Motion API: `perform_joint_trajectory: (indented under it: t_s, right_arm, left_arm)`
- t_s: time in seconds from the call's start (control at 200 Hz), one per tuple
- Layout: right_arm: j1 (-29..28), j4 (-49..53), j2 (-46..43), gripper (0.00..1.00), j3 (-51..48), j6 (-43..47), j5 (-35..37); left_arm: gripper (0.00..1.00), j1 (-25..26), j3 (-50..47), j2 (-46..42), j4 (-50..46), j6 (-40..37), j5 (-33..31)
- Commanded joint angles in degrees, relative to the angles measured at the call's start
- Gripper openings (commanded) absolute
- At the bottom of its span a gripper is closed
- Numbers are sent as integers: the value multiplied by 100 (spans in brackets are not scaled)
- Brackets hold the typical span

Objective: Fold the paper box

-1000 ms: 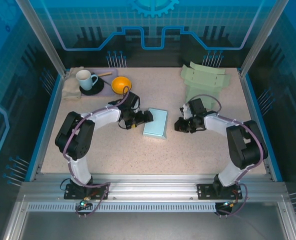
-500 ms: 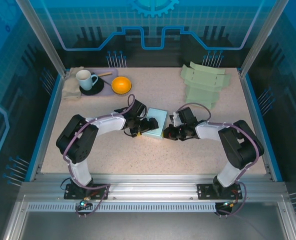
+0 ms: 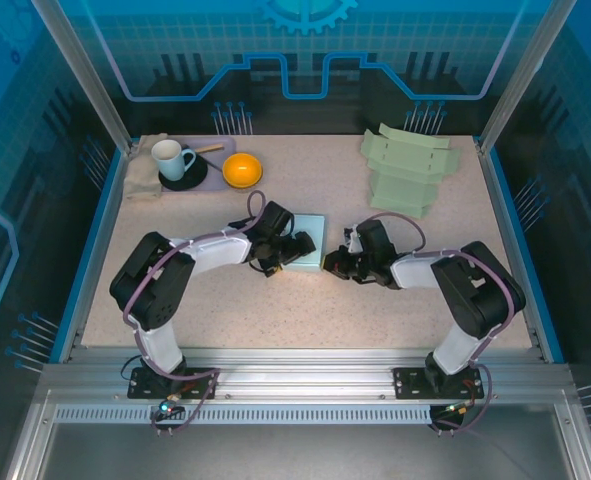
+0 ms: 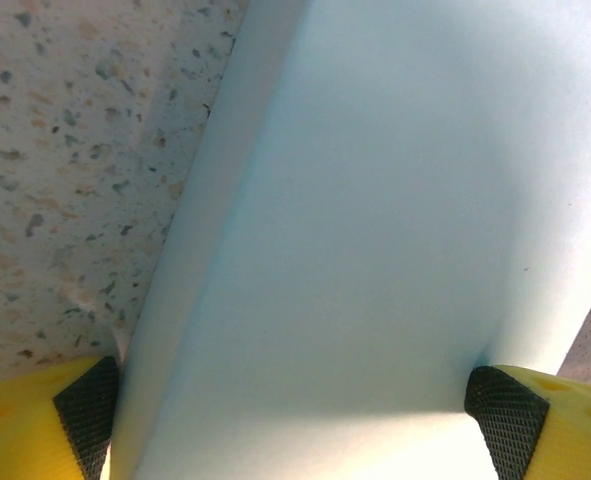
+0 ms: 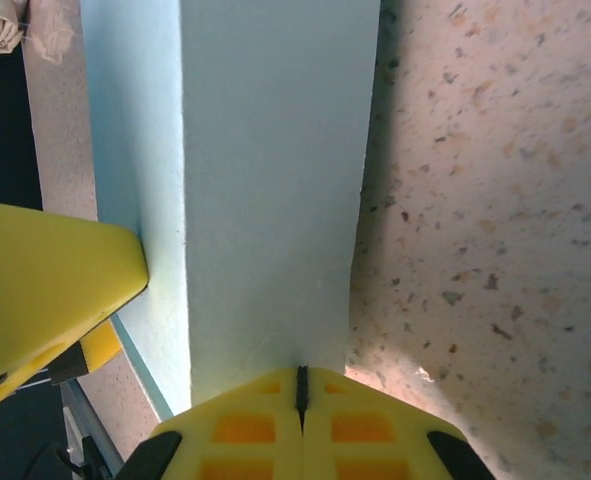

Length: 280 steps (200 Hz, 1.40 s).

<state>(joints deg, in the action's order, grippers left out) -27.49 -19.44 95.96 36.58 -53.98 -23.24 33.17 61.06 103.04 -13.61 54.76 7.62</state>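
Observation:
The pale blue paper box (image 3: 308,242) lies flat in the middle of the table, its flaps closed. My left gripper (image 3: 293,250) is open, and its fingers straddle the box's near-left end. In the left wrist view the box (image 4: 375,200) runs between the two black pads (image 4: 87,400), which stand at its two long edges. My right gripper (image 3: 334,264) is shut with nothing in it. Its tips (image 5: 301,385) press against the box's upright right side wall (image 5: 275,180). The left gripper's yellow finger (image 5: 45,290) shows beside that wall.
A stack of flat green box blanks (image 3: 407,170) lies at the back right. At the back left are an orange bowl (image 3: 242,170), a white mug (image 3: 171,158) on a dark saucer, and a beige cloth (image 3: 140,178). Blue rails edge the table.
Both grippers have closed in on the box. The left one slid right until its fingers straddled it. The shut right one slid left onto its side, and the box shifted slightly left.

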Motion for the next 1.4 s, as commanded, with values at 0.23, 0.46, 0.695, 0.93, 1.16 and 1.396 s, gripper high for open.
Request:
perform_joint_trajectory:
  t_s: [0.23, 0.46, 0.695, 0.93, 1.16, 1.396]
  right_arm:
    - [-242, 3393, -1231, 32, 883, 2585, 1401]
    - [264, 4051, -631, 49, 2342, 4112, 1960]
    - [591, 4279, 961, 51, 3869, 5014, 1371]
    - [655, 4248, 1826, 51, 4345, 5030, 1002]
    - [635, 3927, 1647, 49, 3773, 4613, 623]
    - [282, 3105, 1497, 46, 3394, 3386, 190]
  left_arm:
    - [96, -484, 632, -424, -1469, -1210, -667]
    - [94, -340, -508, -1123, -429, -387, -137]
    - [91, 159, -663, -810, 579, 695, -54]
    - [85, 195, -229, -153, 652, 906, -194]
    - [70, -244, 314, 219, 356, 543, -316]
    - [65, -1023, 851, 405, -364, -263, -651]
